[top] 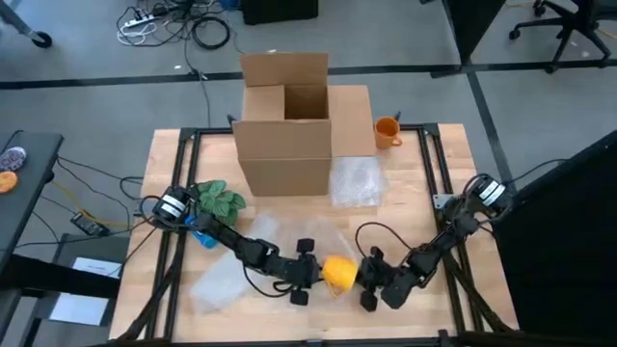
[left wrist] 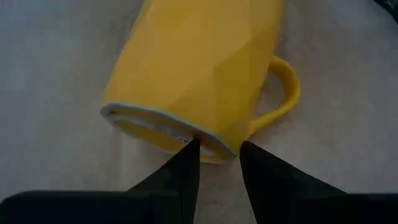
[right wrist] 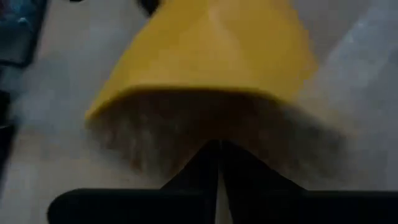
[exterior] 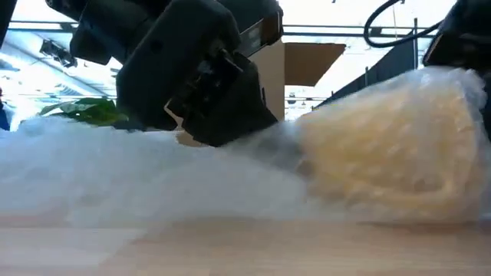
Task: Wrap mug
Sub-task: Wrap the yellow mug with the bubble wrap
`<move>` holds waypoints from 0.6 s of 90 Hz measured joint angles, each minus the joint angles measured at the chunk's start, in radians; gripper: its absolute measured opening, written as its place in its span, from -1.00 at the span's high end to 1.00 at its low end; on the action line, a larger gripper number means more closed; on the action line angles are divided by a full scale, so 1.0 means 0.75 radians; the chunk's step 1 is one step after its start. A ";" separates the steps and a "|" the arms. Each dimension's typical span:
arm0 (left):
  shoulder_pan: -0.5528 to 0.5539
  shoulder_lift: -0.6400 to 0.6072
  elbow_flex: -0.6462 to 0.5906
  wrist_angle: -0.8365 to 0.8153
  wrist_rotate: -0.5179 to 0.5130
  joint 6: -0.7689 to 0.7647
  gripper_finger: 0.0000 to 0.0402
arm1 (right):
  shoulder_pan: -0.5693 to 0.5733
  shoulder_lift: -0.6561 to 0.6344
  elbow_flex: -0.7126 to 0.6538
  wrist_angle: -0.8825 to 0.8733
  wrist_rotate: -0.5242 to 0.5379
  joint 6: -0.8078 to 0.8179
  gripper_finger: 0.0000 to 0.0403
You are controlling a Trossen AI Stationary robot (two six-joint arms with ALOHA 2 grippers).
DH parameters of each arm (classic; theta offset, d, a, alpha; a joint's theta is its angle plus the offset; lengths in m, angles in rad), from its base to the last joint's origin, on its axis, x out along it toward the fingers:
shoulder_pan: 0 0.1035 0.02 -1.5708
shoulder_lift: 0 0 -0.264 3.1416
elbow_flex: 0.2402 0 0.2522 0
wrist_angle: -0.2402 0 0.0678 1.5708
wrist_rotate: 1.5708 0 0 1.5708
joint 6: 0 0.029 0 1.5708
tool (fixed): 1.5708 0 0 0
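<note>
A yellow mug (top: 339, 273) lies on its side on a sheet of clear bubble wrap (top: 253, 275) near the table's front edge; its handle (left wrist: 283, 87) sticks out sideways. In the low view the wrap (exterior: 383, 153) is in front of the mug. My left gripper (left wrist: 217, 149) comes at the mug from the table's left, its fingers a little apart at the mug's round end (left wrist: 168, 127). My right gripper (right wrist: 217, 152) is at the mug's right side, shut, with the wrap rising toward it (exterior: 460, 77). My left gripper has both fingertips (left wrist: 191, 149) at the edge of the mug's round end, coming level from the table's left; whether they touch it I cannot tell. My right gripper seems shut at the mug's open end; the fingers hide the place of contact. The mug lies bare on the wrap, which rests on the table.
An open cardboard box (top: 289, 125) stands at the far middle, with an orange mug (top: 387, 130) to its right and a second piece of bubble wrap (top: 355, 181) in front. Green leaves (top: 220, 198) and a blue thing (top: 201, 234) lie by the left arm.
</note>
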 joint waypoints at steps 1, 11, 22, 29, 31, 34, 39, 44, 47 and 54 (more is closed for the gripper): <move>0.000 0.000 0.000 0.000 0.000 0.000 0.51 | -0.005 0.000 0.000 -0.003 0.000 -0.004 1.00; 0.001 0.000 0.000 0.000 0.001 0.004 0.51 | -0.054 0.000 0.000 -0.011 -0.011 -0.076 1.00; 0.003 0.000 0.000 -0.014 0.005 0.031 0.51 | -0.109 -0.001 0.000 0.016 -0.026 -0.178 1.00; 0.009 0.000 -0.001 -0.023 0.009 0.031 0.51 | -0.133 -0.002 -0.001 0.075 -0.083 -0.278 1.00; 0.011 0.000 -0.001 -0.023 0.010 0.032 0.51 | -0.138 -0.002 -0.002 0.090 -0.101 -0.302 1.00; 0.015 0.000 -0.002 -0.023 0.010 0.032 0.51 | -0.144 -0.002 -0.002 0.111 -0.123 -0.337 1.00; 0.023 0.000 -0.002 -0.021 0.010 0.033 0.51 | -0.150 -0.002 -0.002 0.138 -0.145 -0.375 1.00; 0.033 0.001 -0.002 -0.020 0.009 0.035 0.51 | -0.159 -0.002 -0.002 0.150 -0.147 -0.402 1.00; 0.037 0.001 -0.002 -0.021 0.007 0.035 0.51 | -0.164 -0.002 -0.002 0.154 -0.147 -0.410 1.00; 0.048 0.001 -0.002 -0.021 0.004 0.035 0.51 | -0.181 -0.002 -0.002 0.158 -0.148 -0.434 1.00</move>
